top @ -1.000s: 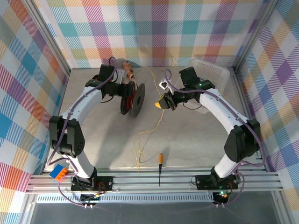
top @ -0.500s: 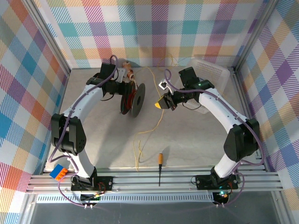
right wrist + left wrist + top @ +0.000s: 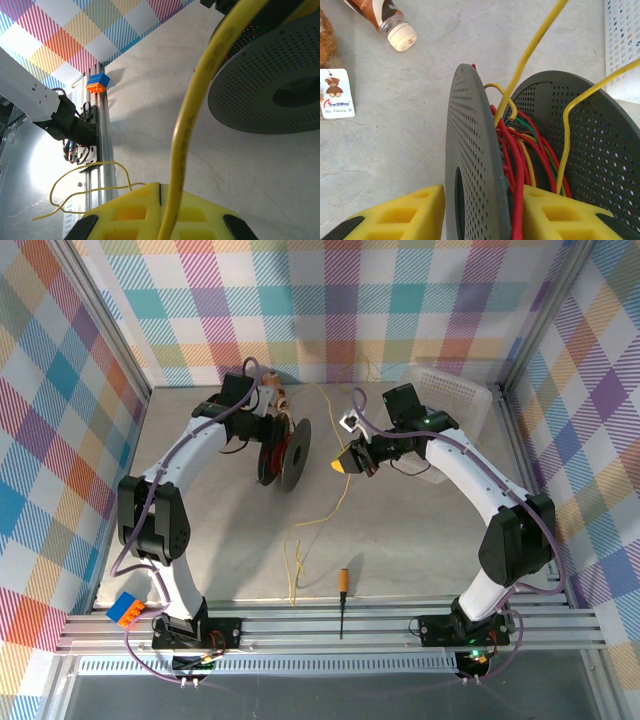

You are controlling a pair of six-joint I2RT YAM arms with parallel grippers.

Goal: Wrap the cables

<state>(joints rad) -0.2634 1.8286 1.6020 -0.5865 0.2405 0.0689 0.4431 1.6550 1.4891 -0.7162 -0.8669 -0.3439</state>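
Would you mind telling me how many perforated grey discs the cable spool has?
2: one disc edge-on between the left fingers, the other to its right, cables between them.

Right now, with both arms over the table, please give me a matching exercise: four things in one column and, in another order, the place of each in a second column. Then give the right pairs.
Things
1. spool
2. screwdriver
3. basket
4. yellow cable

Places
A. at the far right corner of the table
B. clamped in the right gripper
C. lying at the near edge of the table
D. between the left gripper's open fingers

Pairs: 1-D; 2-C; 3-A; 4-B
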